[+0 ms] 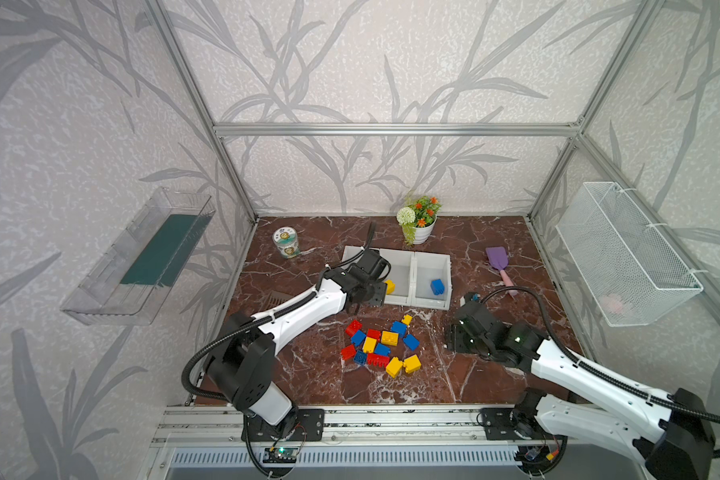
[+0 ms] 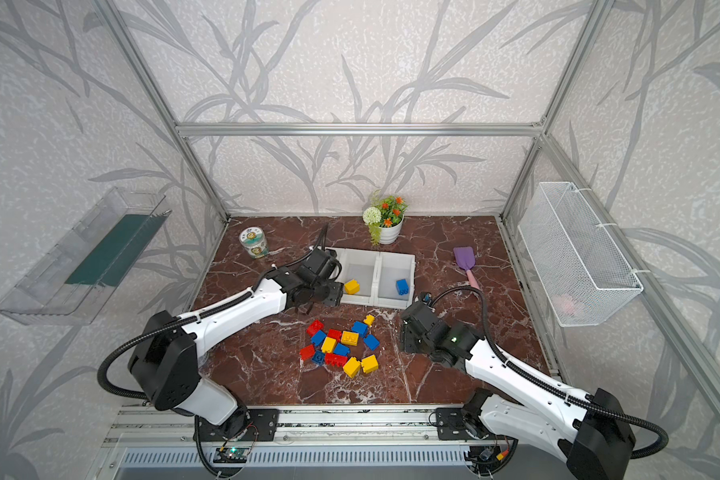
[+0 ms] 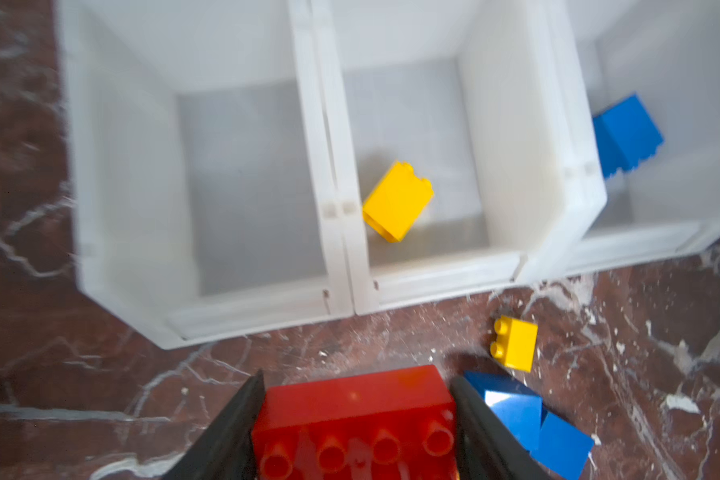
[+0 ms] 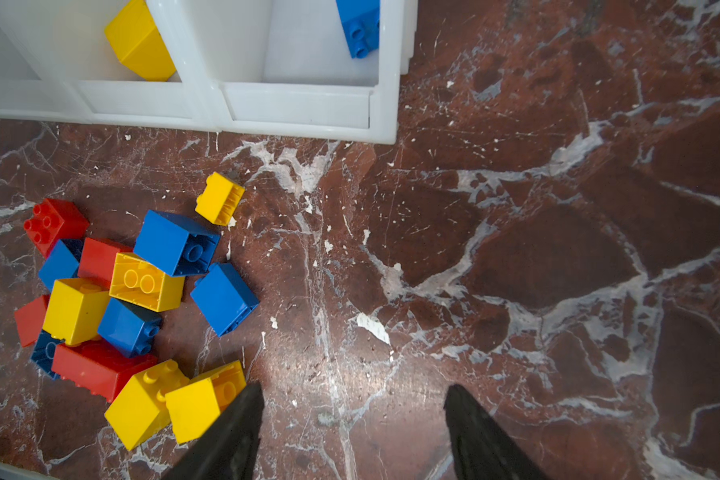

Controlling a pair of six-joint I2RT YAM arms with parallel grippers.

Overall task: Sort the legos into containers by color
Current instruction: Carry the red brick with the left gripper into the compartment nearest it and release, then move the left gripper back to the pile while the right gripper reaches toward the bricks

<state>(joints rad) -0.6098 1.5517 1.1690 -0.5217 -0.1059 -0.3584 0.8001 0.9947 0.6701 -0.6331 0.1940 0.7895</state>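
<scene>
My left gripper (image 3: 357, 377) is shut on a red lego (image 3: 350, 415), four studs facing the camera. In both top views it hovers at the front of the leftmost of the white containers (image 1: 412, 274), and the arm hides that bin. In the left wrist view that bin (image 3: 113, 166) is empty. The middle bin holds a yellow lego (image 3: 398, 201) and the right one a blue lego (image 3: 626, 135). A pile of red, yellow and blue legos (image 1: 381, 347) lies in front of the bins. My right gripper (image 4: 354, 392) is open over bare floor, just right of the pile.
A tin can (image 1: 285, 242) stands at the back left and a flower pot (image 1: 418, 222) behind the bins. A purple scoop (image 1: 499, 262) lies at the back right. A wire basket (image 1: 624, 253) hangs on the right wall and a clear tray (image 1: 142, 257) on the left wall.
</scene>
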